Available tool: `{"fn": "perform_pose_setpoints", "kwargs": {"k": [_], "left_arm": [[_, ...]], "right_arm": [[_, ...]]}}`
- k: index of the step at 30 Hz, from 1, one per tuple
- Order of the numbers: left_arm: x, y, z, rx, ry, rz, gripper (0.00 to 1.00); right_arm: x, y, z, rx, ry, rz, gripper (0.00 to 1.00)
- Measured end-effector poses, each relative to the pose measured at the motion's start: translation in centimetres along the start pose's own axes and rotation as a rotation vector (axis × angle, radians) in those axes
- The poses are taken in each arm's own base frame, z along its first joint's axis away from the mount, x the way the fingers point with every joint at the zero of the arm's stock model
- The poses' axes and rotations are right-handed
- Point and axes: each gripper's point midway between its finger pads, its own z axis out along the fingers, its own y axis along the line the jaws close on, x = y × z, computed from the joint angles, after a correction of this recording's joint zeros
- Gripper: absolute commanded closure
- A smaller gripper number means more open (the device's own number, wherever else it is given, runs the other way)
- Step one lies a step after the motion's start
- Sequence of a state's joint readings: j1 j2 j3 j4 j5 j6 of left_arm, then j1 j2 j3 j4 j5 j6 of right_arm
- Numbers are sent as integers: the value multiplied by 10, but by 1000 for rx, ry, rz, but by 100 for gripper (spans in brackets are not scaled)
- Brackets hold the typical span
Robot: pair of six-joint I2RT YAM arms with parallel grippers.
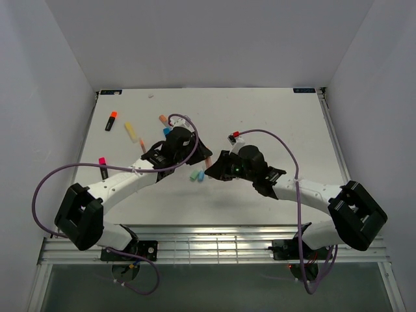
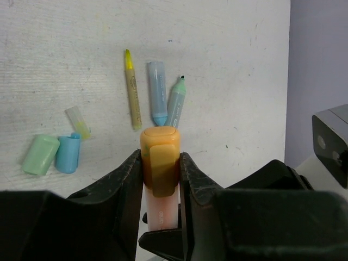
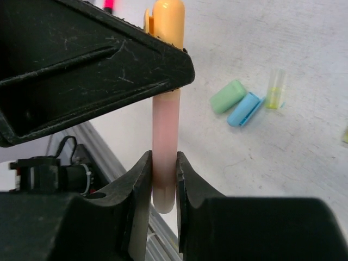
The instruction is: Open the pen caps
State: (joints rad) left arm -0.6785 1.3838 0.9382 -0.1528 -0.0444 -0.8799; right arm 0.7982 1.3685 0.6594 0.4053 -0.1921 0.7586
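The left gripper (image 2: 161, 174) is clamping its jaws shut on the orange cap (image 2: 160, 140), while the right gripper (image 3: 163, 176) is pinching the pale pink pen body (image 3: 166, 125) near its opposite end. The one pen is being held up between both arms above the table (image 2: 234, 65), near the loose green cap (image 2: 41, 154) and blue cap (image 2: 68, 153). The pull is probably best made straight apart along the pen's own line without bending it sideways, because the right jaws are gripping only the tail of the body and it could slip out.
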Motion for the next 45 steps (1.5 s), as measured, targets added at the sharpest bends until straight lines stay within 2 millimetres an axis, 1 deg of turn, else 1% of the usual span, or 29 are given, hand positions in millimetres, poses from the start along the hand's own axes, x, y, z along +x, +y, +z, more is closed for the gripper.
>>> {"fn": "perform_pose_setpoints", "kwargs": {"k": [3, 7, 11, 14, 17, 18, 20, 22, 23, 24, 26, 29, 30, 32, 33, 35, 37, 40, 43, 45], "left_arm": [[1, 2, 7, -33, 26, 28, 100], [-3, 2, 18, -77, 69, 90, 100], [-1, 0, 24, -82, 143, 117, 100], [2, -1, 26, -70, 194, 129, 100], [4, -1, 24, -40, 220, 129, 100], [-7, 3, 27, -40, 167, 144, 100], [-40, 14, 31, -37, 53, 128, 100], [-65, 31, 26, -50, -46, 102, 100], [-74, 38, 21, -56, -84, 87, 100], [-79, 40, 17, -43, -115, 75, 100], [-78, 39, 5, -15, -146, 67, 100], [-77, 28, -7, 26, -165, 71, 100], [-77, 24, -9, 35, -164, 78, 100], [-74, 24, -11, 35, -148, 94, 100], [-71, 26, -11, 29, -133, 106, 100], [-62, 31, -11, 23, -98, 128, 100], [-50, 40, -10, 11, -58, 152, 100], [-20, 66, -9, -26, 20, 177, 100], [12, 92, -9, -62, 111, 185, 98], [29, 105, -8, -81, 159, 185, 100]], "right_arm": [[2, -6, 3, 98, 7, -48, 92], [0, -14, 8, 259, -22, -131, 92], [0, -20, 3, 390, -67, -208, 92], [2, -24, -2, 444, -81, -247, 92], [6, -23, -6, 420, -77, -259, 92], [17, -21, -12, 386, -38, -264, 92], [40, -18, -24, 320, 28, -260, 92], [60, -15, -32, 236, 100, -232, 92], [59, -15, -34, 217, 101, -215, 92], [60, -14, -36, 177, 107, -184, 92], [59, -12, -39, 120, 105, -133, 92], [51, -9, -45, 97, 86, -104, 92], [44, -9, -47, 101, 74, -100, 92], [32, -12, -52, 120, 53, -87, 92], [23, -18, -55, 148, 34, -77, 92], [5, -36, -61, 229, -4, -54, 92], [-10, -59, -69, 321, -37, -40, 92], [-17, -88, -82, 433, -48, -24, 92], [-20, -110, -92, 506, -47, -3, 92], [-23, -123, -97, 545, -50, 11, 92]]}}
